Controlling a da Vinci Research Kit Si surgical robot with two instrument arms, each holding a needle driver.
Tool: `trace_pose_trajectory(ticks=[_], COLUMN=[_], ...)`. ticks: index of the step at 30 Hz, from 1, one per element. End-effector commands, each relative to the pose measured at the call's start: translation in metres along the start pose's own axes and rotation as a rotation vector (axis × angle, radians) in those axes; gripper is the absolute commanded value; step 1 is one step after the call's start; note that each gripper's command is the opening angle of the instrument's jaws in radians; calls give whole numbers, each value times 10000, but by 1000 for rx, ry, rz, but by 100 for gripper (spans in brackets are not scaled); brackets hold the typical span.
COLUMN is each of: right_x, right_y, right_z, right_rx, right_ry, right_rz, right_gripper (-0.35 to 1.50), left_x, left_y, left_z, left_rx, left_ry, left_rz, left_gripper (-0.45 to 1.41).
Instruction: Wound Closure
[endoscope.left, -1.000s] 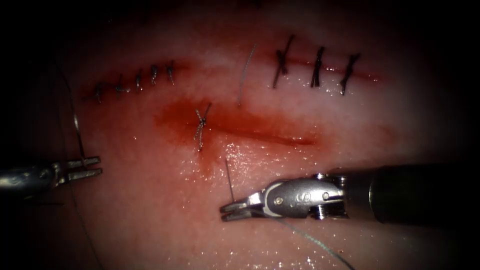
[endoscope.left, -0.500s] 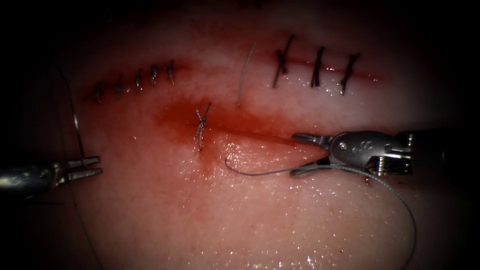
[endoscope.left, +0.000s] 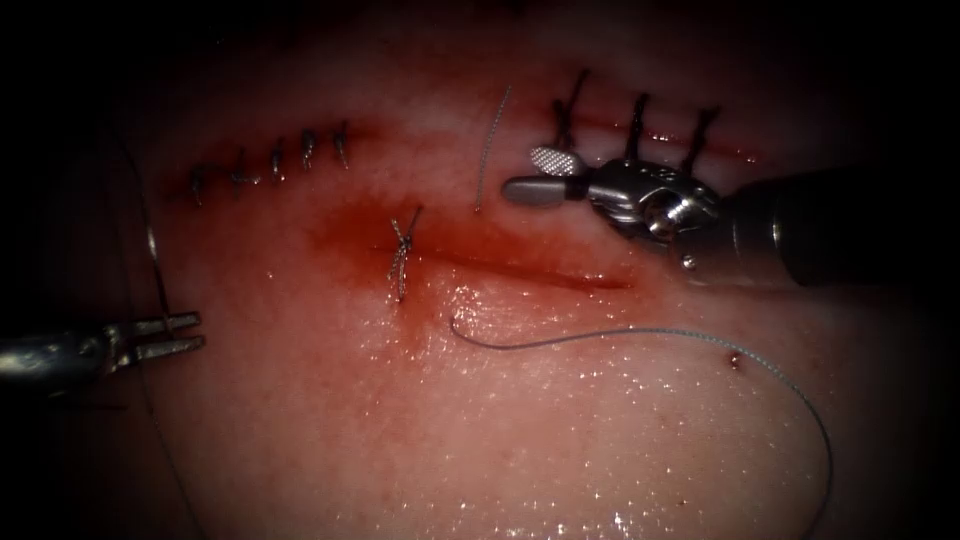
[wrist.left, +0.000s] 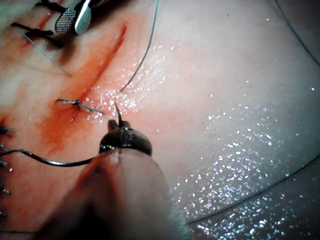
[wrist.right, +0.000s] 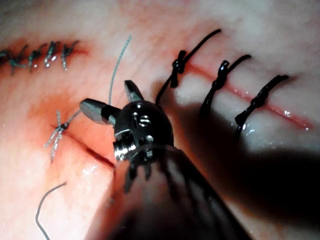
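Above the open cut, the right tool hovers with jaws spread, holding nothing. Left of the cut, the left tool pinches the curved needle; thread lies loose below the cut.

The right pincer hangs open and empty above the cut, the thread lies loose below it, and the left pincer grips the curved needle at far left.
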Motion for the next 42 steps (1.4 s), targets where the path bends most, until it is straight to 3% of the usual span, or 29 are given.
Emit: trace_pose_trajectory(ticks=[1, 9, 10, 11, 12, 13, 20, 29, 30, 31, 32, 34, 39, 42], right_x=[-3, -17, -19, -18, -17, -13, 9, 10, 10, 12, 13, 17, 19, 21], right_y=[3, 16, 14, 12, 10, 6, -18, -32, -32, -31, -31, -29, -24, -19], right_z=[23, 63, 66, 66, 65, 64, 55, 50, 51, 52, 52, 54, 45, 31], right_rx=[5, 30, 48, 52, 54, 39, 145, 169, 168, 166, 168, 177, 191, 188], right_ry=[-2, -31, -42, -46, -43, -26, 130, 149, 150, 149, 148, 150, 174, 172], right_rz=[35, 80, 79, 73, -14, -208, -475, -563, -563, -539, -509, -503, -484, -483], right_gripper=[98, 99, 61, 10, -35, -35, -35, -35, -20, 47, 96, 135, 148, 148], left_x=[-2, -4, -7, -8, -10, -14, -35, -58, -60, -63, -64, -64, -53, -40], left_y=[6, 4, 3, 2, 2, 0, -3, -15, -16, -19, -21, -24, -28, -25], left_z=[7, 10, 12, 13, 15, 19, 38, 51, 51, 52, 52, 53, 55, 55], left_rx=[-3, -1, 6, 9, 21, 38, 106, 169, 172, 176, 180, 182, 248, 274], left_ry=[0, -1, -12, -21, -35, -66, -240, -344, -351, -357, -360, -362, -289, -262], left_rz=[-1, 0, 3, 5, 8, 16, 79, 109, 106, 99, 91, 81, 22, 8], left_gripper=[-45, -45, -45, -45, -45, -45, -45, -45, -45, 5, 41, 103, 137, 140])
